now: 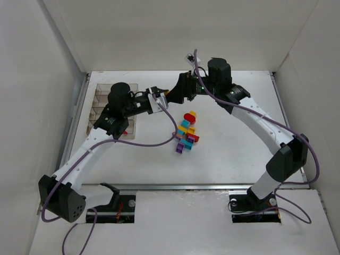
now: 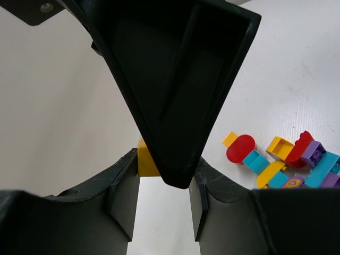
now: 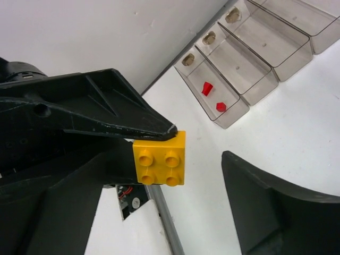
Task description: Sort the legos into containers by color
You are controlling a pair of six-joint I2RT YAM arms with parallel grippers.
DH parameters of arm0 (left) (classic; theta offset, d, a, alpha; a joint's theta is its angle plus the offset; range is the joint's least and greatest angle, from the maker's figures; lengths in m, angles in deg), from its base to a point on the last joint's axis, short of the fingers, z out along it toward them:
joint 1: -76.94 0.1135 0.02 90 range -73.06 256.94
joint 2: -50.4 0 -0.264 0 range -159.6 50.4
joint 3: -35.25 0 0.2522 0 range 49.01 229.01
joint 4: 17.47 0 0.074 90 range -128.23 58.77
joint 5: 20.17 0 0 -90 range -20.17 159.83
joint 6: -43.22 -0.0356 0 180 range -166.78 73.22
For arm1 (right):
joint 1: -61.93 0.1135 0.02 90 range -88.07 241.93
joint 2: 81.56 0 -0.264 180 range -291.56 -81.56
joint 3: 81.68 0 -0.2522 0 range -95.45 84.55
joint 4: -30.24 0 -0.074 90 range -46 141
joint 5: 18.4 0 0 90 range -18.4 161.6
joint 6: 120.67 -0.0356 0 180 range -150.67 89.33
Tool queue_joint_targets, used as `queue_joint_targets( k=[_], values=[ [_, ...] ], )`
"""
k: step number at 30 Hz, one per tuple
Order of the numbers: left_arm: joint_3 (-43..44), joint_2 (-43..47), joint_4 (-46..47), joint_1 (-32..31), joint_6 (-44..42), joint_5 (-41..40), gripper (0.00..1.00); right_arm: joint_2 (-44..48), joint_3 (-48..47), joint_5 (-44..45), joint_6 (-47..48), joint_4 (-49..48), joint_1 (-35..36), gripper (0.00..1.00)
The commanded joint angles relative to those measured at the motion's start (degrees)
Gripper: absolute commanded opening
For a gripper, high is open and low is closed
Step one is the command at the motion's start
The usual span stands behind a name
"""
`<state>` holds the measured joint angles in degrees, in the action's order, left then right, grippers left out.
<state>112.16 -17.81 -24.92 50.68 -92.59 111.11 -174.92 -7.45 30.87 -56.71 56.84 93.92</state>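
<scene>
The yellow brick point(image 3: 159, 158) is up in the air over the far part of the table point(image 1: 239, 111), between the container and the pile. My left gripper point(image 1: 161, 95) is squeezed tight on it. In the left wrist view the brick sits against one finger point(image 2: 122, 191). Its other side is hidden behind the right arm's big black finger. My right gripper point(image 1: 171, 94) is wide open and holds nothing. The one finger of it that I see clearly point(image 3: 276, 207) is well apart from the brick. I think this is a pass from arm to arm, so the arm nearer the container can carry the brick over.

The container point(image 1: 98, 106) sits by the left edge of the table, toward the far left corner, partly under my left arm. Two red bricks point(image 3: 207, 87) lie in an end compartment, I think the one closest to the near edge. I see no bricks in the other three, so yellow can go in one of those.

The pile point(image 1: 187, 133) of red, yellow, teal and purple bricks is a tight clump in the middle of the table, near both grippers.

The grippers are nose to nose, so the right one should back off first toward the right edge, where there is bare table. The left arm has less room. A white wall point(image 1: 32, 106) runs along the left edge just beside the container, and the compartments are narrow, so I must line the brick up well.
</scene>
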Motion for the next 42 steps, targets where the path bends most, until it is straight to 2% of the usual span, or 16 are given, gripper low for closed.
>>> queue_joint_targets(
  k=[1,2,7,11,15,18,21,27,31,37,42],
  values=[
    [0.9,2.9,1.2,-0.2,0.7,-2.0,0.0,2.6,-0.2,-0.8,0.0,-1.9,0.6,0.96],
    [0.1,2.9,1.2,-0.2,1.2,-2.6,0.0,2.6,-0.2,-0.8,0.0,-1.9,0.1,1.0],
    [-1.1,4.0,-2.5,-0.2,5.2,-7.1,0.0,4.6,1.8,1.8,-0.5,-1.9,-1.7,1.0],
    [-3.5,4.0,-5.9,-0.2,9.3,-14.1,0.0,5.8,2.6,9.3,-0.5,4.8,-4.5,1.0],
    [-7.4,5.3,-5.3,2.6,17.1,-19.5,0.0,7.1,4.1,18.8,1.0,9.2,-7.0,1.0],
    [-9.4,5.3,-4.8,5.0,26.1,-28.8,0.0,7.1,4.1,22.4,2.8,13.2,-7.6,1.0],
    [-10.2,2.9,-5.3,10.0,31.5,-32.2,0.0,5.7,4.1,23.7,4.8,14.9,-8.2,1.0],
    [-7.4,-5.8,-5.3,21.6,36.7,-30.9,0.0,3.2,3.6,23.7,6.5,15.5,-8.2,1.0],
    [-6.6,-10.9,-4.8,26.5,38.0,-31.4,0.0,0.2,1.0,23.7,7.8,16.1,-8.7,1.0],
    [-1.4,-19.1,-7.1,28.8,37.3,-31.4,0.0,-3.1,-2.7,22.0,9.0,17.3,-9.8,1.0],
    [2.5,-22.7,-8.7,28.8,37.3,-31.4,0.0,-4.8,-3.4,21.5,9.0,17.3,-10.4,1.0]
  ],
)
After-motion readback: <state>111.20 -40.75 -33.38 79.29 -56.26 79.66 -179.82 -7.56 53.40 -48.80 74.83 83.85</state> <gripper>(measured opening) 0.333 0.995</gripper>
